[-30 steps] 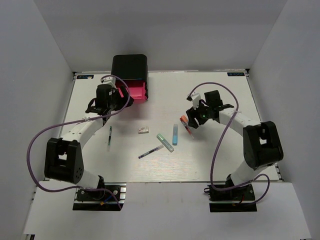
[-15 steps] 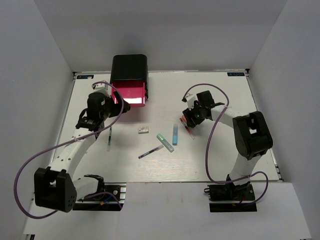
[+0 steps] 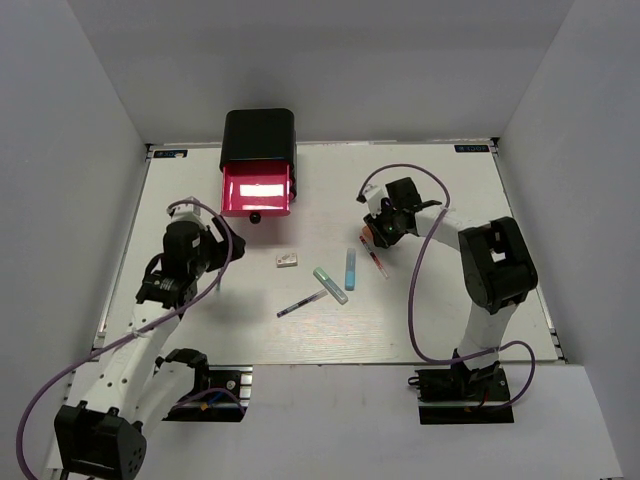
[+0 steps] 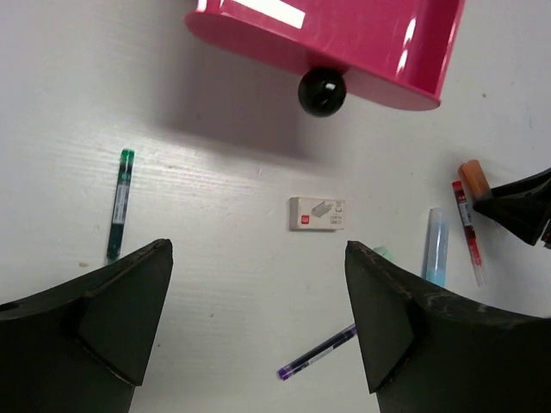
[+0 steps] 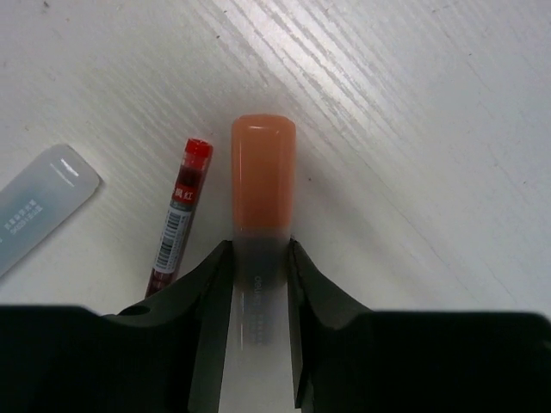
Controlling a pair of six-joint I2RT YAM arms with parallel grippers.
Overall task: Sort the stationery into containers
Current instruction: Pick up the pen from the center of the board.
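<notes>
The black box point(image 3: 258, 135) stands at the far edge with one pink-red drawer point(image 3: 257, 190) pulled out, its black knob point(image 4: 322, 91) facing me. My left gripper point(image 3: 208, 250) is open and empty above the table point(image 4: 256, 258), near the drawer's front. My right gripper point(image 3: 375, 235) is shut on the orange-capped marker point(image 5: 263, 172), which lies on the table. A red pen point(image 5: 176, 215) lies right beside it. The white eraser point(image 3: 287, 260), pale green marker point(image 3: 330, 285), blue marker point(image 3: 350, 268) and purple pen point(image 3: 300, 303) lie mid-table. A green pen point(image 4: 120, 204) lies to the left.
White walls close in the table point(image 3: 450, 300) on the left, right and far sides. The black box's other drawers are not visible from above. Purple cables loop beside both arms.
My left gripper has drawn back from the drawer toward the near left, leaving the drawer pulled out. My right gripper has shifted slightly left onto the orange-capped marker.
</notes>
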